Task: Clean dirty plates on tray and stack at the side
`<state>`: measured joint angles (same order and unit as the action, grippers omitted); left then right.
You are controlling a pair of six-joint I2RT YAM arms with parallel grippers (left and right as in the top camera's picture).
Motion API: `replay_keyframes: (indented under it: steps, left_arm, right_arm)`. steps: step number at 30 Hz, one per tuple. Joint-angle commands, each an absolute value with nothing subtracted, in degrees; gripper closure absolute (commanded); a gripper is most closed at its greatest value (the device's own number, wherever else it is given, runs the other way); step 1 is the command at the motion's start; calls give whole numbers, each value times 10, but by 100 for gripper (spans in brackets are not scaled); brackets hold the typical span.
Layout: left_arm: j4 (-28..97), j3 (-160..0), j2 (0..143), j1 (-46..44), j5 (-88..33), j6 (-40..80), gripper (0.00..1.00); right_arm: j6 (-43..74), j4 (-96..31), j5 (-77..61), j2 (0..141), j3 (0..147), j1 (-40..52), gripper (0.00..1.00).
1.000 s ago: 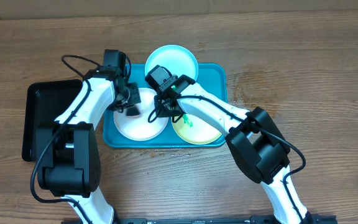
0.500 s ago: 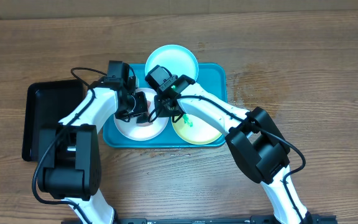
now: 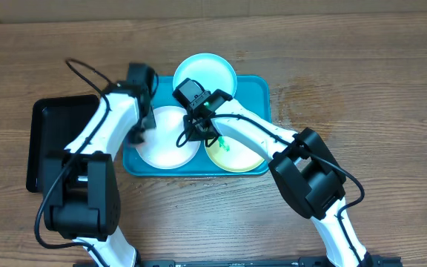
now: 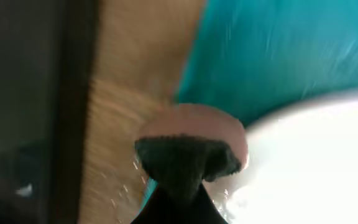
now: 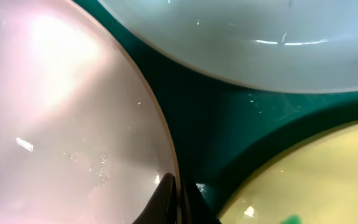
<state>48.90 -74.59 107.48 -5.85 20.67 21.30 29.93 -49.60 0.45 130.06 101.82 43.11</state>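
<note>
On the teal tray [image 3: 256, 89] lie three plates. The white plate [image 3: 170, 141] is at the left. The pale cyan plate [image 3: 207, 70] overhangs the far rim. The yellow-green plate [image 3: 239, 156], at the right, carries a green smear [image 3: 223, 144]. My left gripper [image 3: 136, 135] is shut on a pink sponge with a dark pad [image 4: 191, 146], which sits at the white plate's [image 4: 316, 155] left rim. My right gripper [image 5: 180, 186] is shut on the right rim of the white plate [image 5: 61, 124]. Wet specks show on that plate.
A black rectangular tray [image 3: 50, 141] lies on the wooden table just left of the teal tray [image 4: 278, 50]. Both arms reach in from the near edge and cross over the tray's sides. Bare wood stretches to the right [image 3: 362, 96].
The left gripper swung with the sponge from the white plate's upper left to its middle, then back out to its left rim. The right gripper and the plates have stayed put.
</note>
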Motion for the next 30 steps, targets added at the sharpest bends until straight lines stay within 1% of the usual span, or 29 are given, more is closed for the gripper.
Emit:
replay_keyframes:
  steps: [1,5,8,15,19,22,27,30]
  left_arm:
    - [510,-826,1040,-47,215,248,96]
    - [511,-846,995,-15,156,249,96]
    - [518,-846,970,30,109,249,96]
    - [582,-845,966,153,94,249,96]
    - [590,-845,966,221,59,249,96]
    - [589,-845,966,264,35,249,96]
    - [586,-845,966,317,26,249,96]
    - [587,-845,966,340,3,249,96]
  right_arm:
    - [248,-510,25,1294,1052,431,96]
    - [218,-514,43,1276,1082,450,96]
    - [195,-518,112,1265,1107,473,96]
    - [75,-517,408,1255,1149,537,96]
    - [5,-484,583,1255,1150,568,96]
    - [-39,-447,665,1255,1150,585,96]
    - [-156,-373,721,1255,1150,602,96]
    - [-199,-323,741,1255,1150,611,96]
